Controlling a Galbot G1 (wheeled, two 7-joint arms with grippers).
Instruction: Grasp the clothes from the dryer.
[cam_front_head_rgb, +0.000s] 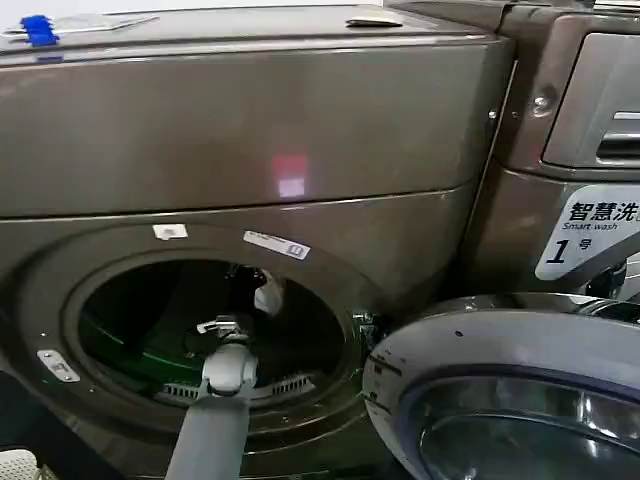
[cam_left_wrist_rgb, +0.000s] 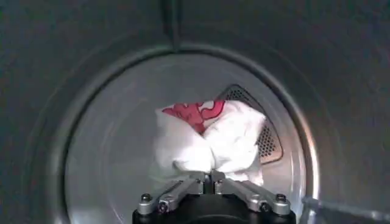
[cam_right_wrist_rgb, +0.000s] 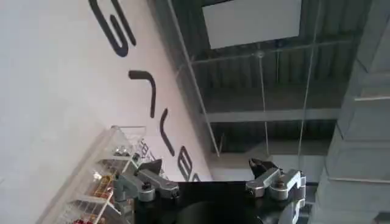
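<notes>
The dryer (cam_front_head_rgb: 250, 130) is a bronze-brown front loader, and its round port (cam_front_head_rgb: 215, 330) opens onto a dark drum. My left arm (cam_front_head_rgb: 215, 430) reaches through the port. Deep in the drum, my left gripper (cam_left_wrist_rgb: 210, 177) is shut on the clothes (cam_left_wrist_rgb: 207, 143), a white crumpled wad with a red pattern on its upper part. The wad bulges just beyond the fingertips and rests against the drum's back wall (cam_left_wrist_rgb: 109, 158). From the head camera the clothes (cam_front_head_rgb: 268, 295) appear as a small white patch past the wrist. My right gripper (cam_right_wrist_rgb: 207, 167) is open and empty, away from the dryer and pointing up at a ceiling.
The dryer's round door (cam_front_head_rgb: 500, 390) hangs open at the lower right, close beside the port. A white sticker with a "1" (cam_front_head_rgb: 590, 240) sits on the panel to the right. A perforated vent (cam_left_wrist_rgb: 268, 137) lies in the drum's back wall behind the wad.
</notes>
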